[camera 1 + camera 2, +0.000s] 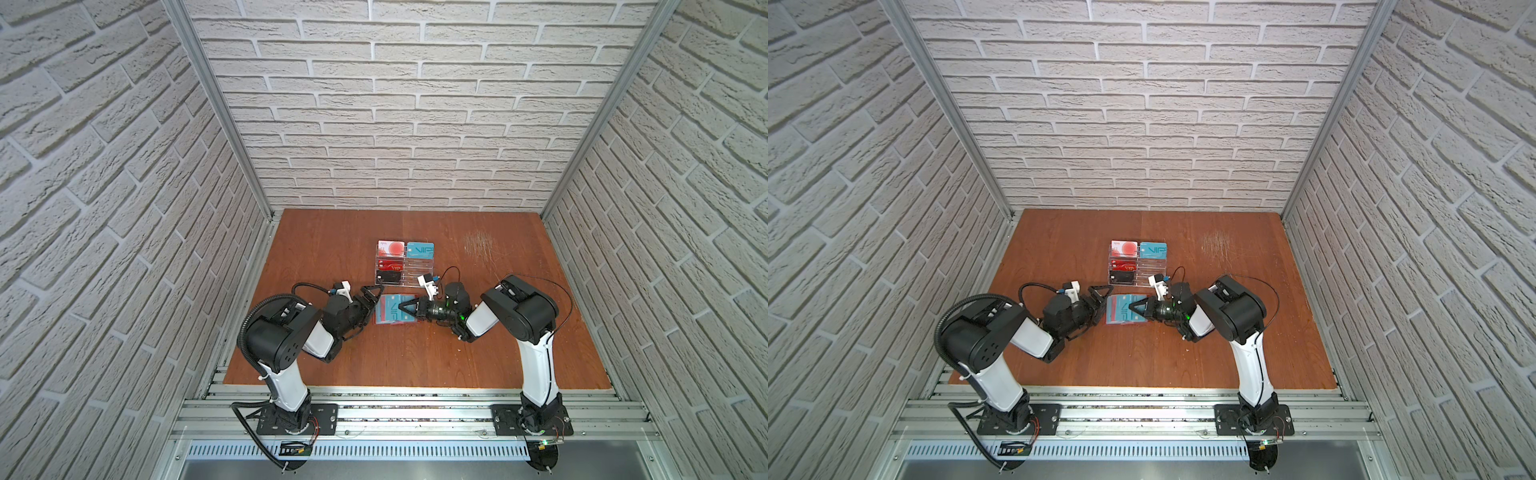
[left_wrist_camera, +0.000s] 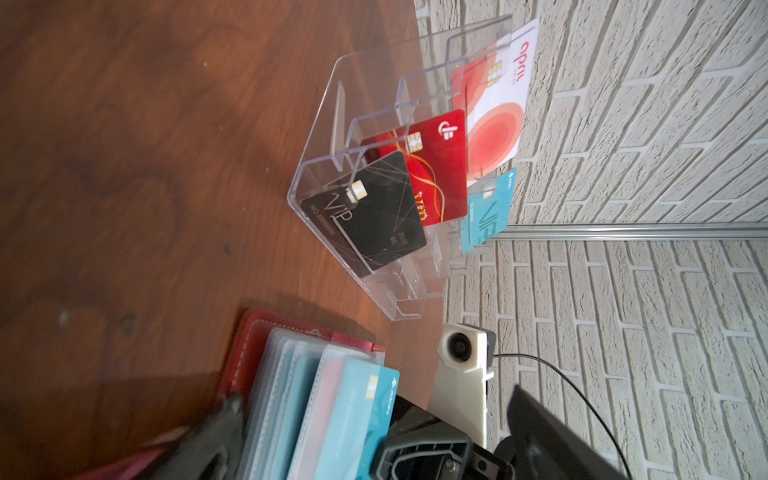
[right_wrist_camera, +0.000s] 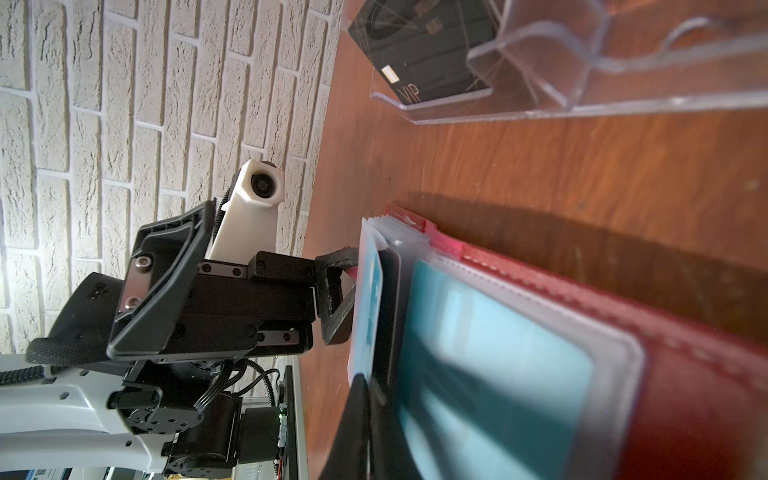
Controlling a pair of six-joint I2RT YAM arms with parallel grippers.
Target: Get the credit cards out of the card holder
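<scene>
At card holder (image 1: 386, 311), only wrist views show right fingers (image 3: 357, 419) pinching teal card (image 3: 370, 299); left fingers (image 3: 321, 291) open.

Red card holder (image 3: 685, 332), teal credit card (image 3: 498, 353)

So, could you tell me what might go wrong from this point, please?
1. The right gripper has its fingers shut on the teal card's edge, which sticks out of its sleeve; pulling may drag the whole card holder, since the open left gripper only stands at its edge.
2. The acrylic stand sits close behind it; a lifted arm could knock it over.
</scene>
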